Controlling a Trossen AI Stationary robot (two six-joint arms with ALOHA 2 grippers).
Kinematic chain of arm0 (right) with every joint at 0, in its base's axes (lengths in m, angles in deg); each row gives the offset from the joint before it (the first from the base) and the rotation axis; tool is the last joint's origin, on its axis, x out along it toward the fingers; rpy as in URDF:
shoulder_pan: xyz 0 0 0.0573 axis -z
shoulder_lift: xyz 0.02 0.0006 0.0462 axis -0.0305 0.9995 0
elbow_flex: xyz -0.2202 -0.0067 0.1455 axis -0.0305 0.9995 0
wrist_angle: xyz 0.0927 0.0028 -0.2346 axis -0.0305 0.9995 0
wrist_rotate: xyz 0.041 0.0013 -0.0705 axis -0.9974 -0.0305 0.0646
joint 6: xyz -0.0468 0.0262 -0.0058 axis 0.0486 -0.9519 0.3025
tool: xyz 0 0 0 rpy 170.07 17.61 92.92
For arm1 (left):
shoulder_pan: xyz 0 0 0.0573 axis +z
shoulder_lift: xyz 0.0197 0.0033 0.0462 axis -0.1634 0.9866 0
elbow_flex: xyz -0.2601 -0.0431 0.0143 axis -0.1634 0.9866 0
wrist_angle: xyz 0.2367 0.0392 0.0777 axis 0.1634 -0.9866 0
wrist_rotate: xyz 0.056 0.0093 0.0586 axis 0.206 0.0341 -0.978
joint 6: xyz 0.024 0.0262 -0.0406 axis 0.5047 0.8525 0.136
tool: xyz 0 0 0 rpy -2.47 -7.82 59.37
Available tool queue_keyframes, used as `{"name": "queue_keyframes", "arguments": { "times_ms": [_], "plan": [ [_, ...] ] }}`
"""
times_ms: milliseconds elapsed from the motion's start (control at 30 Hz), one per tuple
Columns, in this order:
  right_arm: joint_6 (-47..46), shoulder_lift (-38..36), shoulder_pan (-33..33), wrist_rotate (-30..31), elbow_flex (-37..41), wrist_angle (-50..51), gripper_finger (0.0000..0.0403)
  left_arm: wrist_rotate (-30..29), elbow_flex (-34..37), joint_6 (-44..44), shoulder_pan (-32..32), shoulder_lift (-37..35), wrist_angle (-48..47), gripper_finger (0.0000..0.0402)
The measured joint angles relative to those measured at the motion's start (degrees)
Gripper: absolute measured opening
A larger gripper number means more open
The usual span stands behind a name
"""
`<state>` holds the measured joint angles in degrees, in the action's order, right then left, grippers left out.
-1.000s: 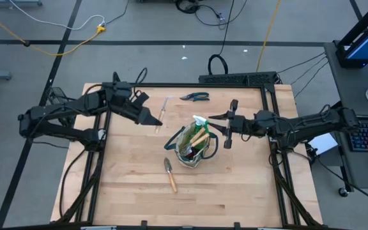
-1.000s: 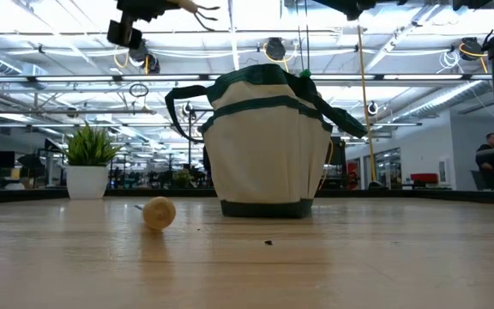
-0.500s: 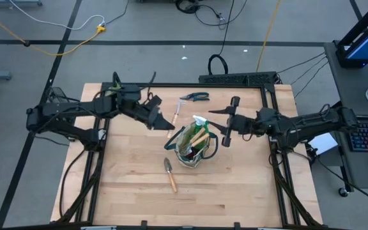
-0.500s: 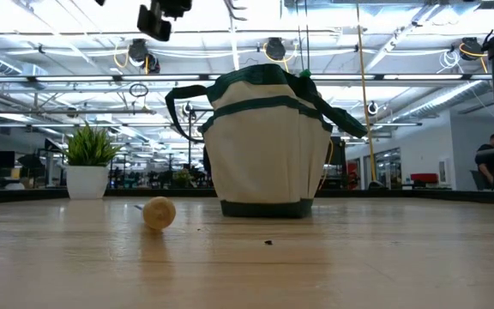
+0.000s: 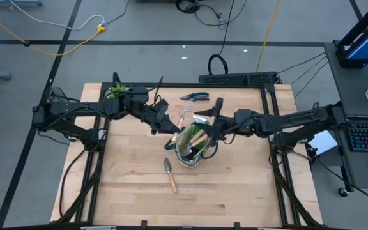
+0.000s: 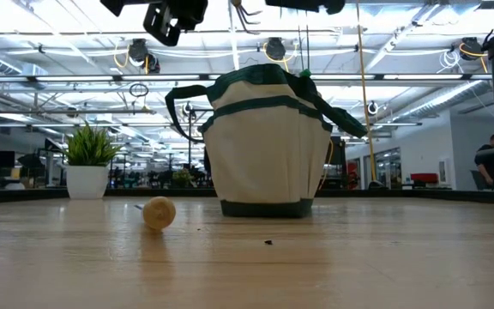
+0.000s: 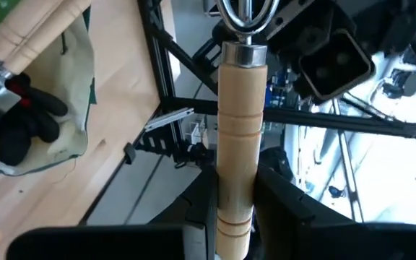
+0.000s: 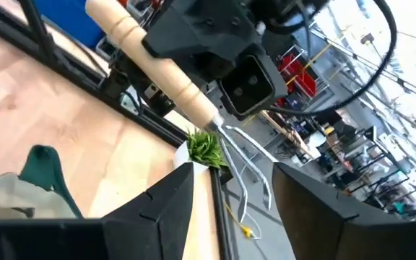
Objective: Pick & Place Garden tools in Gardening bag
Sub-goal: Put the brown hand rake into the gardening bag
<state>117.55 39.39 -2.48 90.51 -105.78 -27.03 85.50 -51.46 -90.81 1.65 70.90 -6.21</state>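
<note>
Both grippers now nearer bag (image 5: 193, 144) (left (image 5: 173, 126) gripping hand rake (image 5: 183, 115)).

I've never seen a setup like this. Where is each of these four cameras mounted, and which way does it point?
High view: overhead, looking straight down on the table, both arms and the gardening bag.
Low view: at tabletop height, facing the bag and the room beyond it; the arms show at the top.
Left wrist view: past the left gripper shut on the hand rake.
Right wrist view: past the open right gripper.
Both wrist views show the rake.
</note>
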Motion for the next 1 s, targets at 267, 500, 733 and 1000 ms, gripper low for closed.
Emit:
{"name": "queue_keyframes", "arguments": {
  "times_ms": [267, 500, 733, 1000],
  "plan": [
    [7.2, 5.1, -0.6, 2.9, -4.7, 0.0, 0.0183, -0.1, 0.0, -3.2, 0.0, 0.0, -0.2, 0.0069],
    [11.9, 9.1, -2.6, 2.7, -7.3, -0.1, 0.0183, -0.3, 0.0, -4.8, 0.1, 0.0, -0.2, 0.0069],
    [13.8, 13.0, -3.4, 2.8, -10.1, -0.2, 0.0183, -0.3, 0.0, -5.7, 0.2, 0.0, -0.2, 0.0069],
    [13.8, 14.5, -3.4, 3.0, -12.5, -0.3, 0.0181, -0.2, 0.0, -5.8, -0.4, 0.0, -0.6, 0.0069]
  ]
}}
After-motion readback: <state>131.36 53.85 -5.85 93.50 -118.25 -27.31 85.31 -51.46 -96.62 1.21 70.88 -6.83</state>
